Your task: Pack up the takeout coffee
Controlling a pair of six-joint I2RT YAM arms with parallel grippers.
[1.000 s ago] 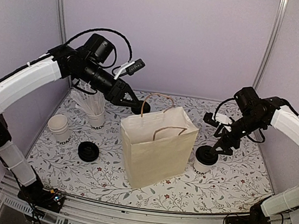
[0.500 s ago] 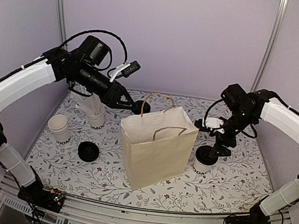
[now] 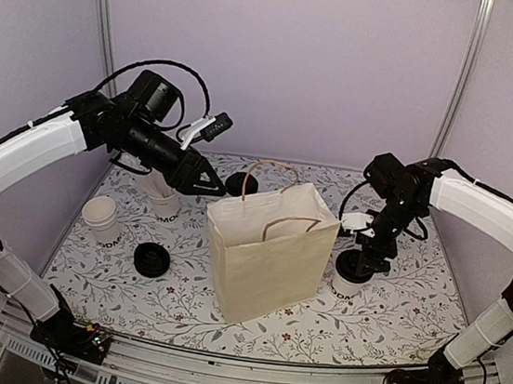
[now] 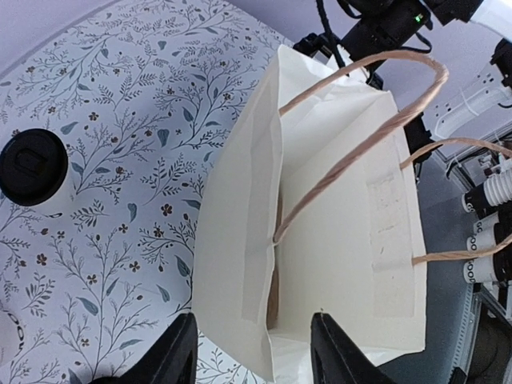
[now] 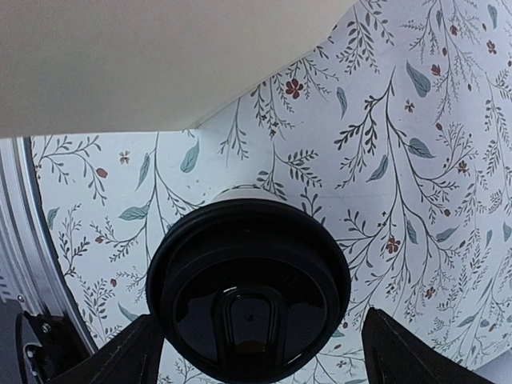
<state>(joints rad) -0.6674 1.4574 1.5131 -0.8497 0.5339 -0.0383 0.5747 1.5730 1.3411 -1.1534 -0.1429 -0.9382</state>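
Right gripper [image 5: 264, 356] has moved over the coffee [image 5: 248, 296], jaws wide, empty. Lower past the lid and clamp the cup wall. Left gripper [image 4: 252, 352] half-open, empty.

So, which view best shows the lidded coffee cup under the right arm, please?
Right wrist: the takeout coffee is close and large. Top external shows it small, partly under the right gripper; left wrist doesn't show it.

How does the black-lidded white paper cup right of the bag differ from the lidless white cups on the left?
The black-lidded white paper cup wears a round lid; the lidless white cups are open-topped. The lidded cup is single; the lidless cups are nested in a stack. The right gripper hangs open over the lidded cup; no gripper is near the stack. Both are upright with dark lettering.
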